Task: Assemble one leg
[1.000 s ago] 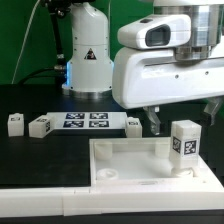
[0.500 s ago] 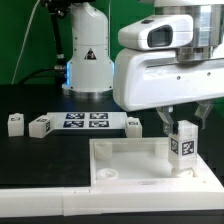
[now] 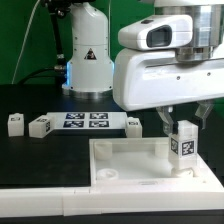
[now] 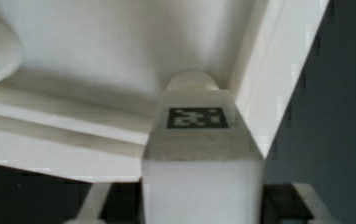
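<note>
Black table [image 3: 40,165]; we saw gripper [image 3: 185,122] closed on upright leg [image 3: 184,146] in tray [image 3: 100,168] corner. We judged best: hold squarely, keep leg vertical.

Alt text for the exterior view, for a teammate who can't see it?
Jaws are closed on a white leg standing upright at the tray's near corner, on the exterior view's right. Three other legs and the marker board lie beyond on the table.
</note>
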{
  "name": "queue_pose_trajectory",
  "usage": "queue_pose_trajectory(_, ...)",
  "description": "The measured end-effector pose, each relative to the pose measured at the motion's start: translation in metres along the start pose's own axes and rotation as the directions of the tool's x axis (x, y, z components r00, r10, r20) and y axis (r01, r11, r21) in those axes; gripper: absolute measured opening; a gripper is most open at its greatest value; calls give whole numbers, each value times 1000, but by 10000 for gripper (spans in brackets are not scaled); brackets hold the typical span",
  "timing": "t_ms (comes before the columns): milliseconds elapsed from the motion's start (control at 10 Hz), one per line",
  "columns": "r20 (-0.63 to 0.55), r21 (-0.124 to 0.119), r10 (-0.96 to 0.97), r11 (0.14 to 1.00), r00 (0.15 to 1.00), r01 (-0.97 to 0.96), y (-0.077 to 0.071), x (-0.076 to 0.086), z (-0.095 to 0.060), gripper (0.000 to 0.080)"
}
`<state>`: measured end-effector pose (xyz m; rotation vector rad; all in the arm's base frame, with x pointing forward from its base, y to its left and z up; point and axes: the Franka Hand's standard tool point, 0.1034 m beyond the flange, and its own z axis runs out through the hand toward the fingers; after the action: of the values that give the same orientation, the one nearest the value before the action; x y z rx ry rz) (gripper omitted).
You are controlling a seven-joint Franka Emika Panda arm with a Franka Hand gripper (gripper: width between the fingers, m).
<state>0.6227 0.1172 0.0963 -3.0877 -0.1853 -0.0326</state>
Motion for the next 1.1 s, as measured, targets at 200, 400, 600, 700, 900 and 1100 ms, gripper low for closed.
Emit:
queue_pose_trajectory(200, 0, 4, 207, 978, 978, -207, 1, -1, 1, 290)
queue_pose_trajectory(400, -19, 8, 457, 889, 889, -457, 0, 0, 2, 291)
queue_pose_trajectory(600, -25, 5, 725, 689, 688, -725, -1, 0, 2, 291)
queue_pose_trajectory(700, -29, 5, 802, 597, 596, -802, 0, 0, 2, 290)
queue_pose_trajectory(900, -21, 10, 908, 419, 418, -908, 0, 1, 2, 291)
queue_pose_trajectory(1100, 0, 20, 959, 282, 282, -959, -5, 0, 3, 366)
